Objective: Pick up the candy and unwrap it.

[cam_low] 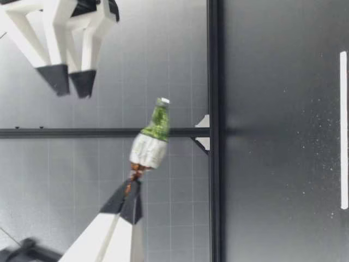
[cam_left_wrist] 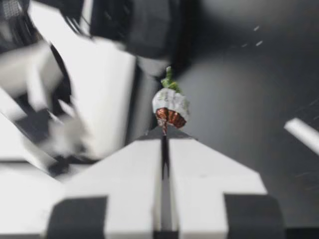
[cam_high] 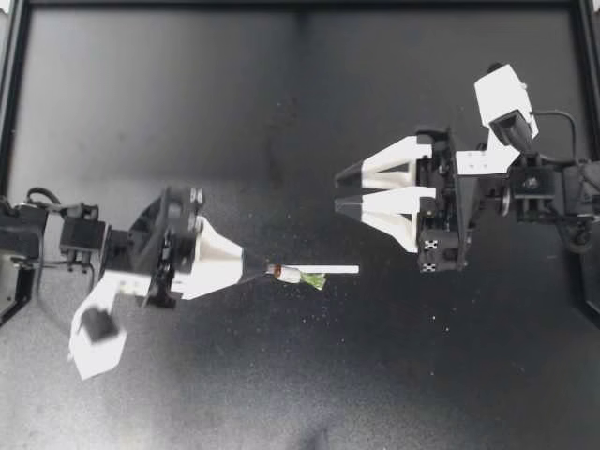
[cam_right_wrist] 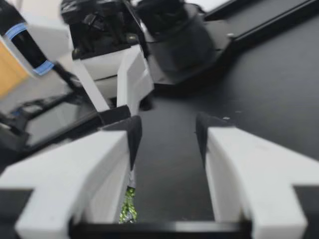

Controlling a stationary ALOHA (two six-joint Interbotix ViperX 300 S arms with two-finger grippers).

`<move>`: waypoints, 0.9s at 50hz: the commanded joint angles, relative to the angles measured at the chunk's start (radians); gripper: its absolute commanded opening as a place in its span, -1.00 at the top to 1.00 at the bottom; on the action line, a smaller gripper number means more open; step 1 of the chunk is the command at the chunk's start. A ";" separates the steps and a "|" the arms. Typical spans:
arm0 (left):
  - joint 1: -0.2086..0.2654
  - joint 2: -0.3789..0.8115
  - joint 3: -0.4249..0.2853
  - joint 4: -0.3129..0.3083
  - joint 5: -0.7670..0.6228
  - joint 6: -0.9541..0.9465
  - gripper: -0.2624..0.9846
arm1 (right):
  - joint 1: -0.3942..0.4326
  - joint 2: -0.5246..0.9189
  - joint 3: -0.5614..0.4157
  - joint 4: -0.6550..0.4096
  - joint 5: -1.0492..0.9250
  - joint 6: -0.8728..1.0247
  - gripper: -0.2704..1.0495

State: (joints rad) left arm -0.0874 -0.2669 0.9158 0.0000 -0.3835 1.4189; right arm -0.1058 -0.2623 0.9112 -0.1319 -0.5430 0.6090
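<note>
My left gripper is shut on the brown twisted end of the candy, which it holds above the table. The candy has a white middle and a green twisted far end that sticks out free. My right gripper stands open, above and a little away from the candy's green end, touching nothing. In the low view the candy tilts upward from the left gripper, with the right gripper higher up. In the left wrist view the candy sits just ahead of the shut fingertips. In the right wrist view the green end shows under the open gripper.
A thin white strip lies on the black table beneath the candy. A raised black rim borders the table at the back and sides. Each arm's body stands at its own side edge of the table.
</note>
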 commanded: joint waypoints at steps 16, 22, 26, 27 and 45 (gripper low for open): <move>0.000 0.031 0.017 -0.083 -0.357 0.213 0.88 | -0.008 0.167 -0.071 -0.189 -0.247 0.319 -0.21; -0.002 0.061 0.029 -0.080 -0.370 0.341 0.88 | -0.008 0.195 -0.101 -0.189 -0.273 0.324 -0.21; 0.000 0.075 0.037 -0.078 -0.370 0.433 0.88 | -0.008 0.204 -0.112 -0.189 -0.281 0.327 -0.21; -0.002 0.080 0.037 -0.078 -0.370 0.453 0.88 | -0.008 0.206 -0.115 -0.187 -0.282 0.328 -0.21; -0.002 0.072 0.048 -0.078 -0.391 0.497 0.88 | -0.008 0.222 -0.094 -0.189 -0.322 0.393 -0.21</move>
State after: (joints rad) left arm -0.0890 -0.1749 0.9695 -0.0798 -0.7593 1.9159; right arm -0.1058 -0.0353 0.8253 -0.3191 -0.8544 0.9894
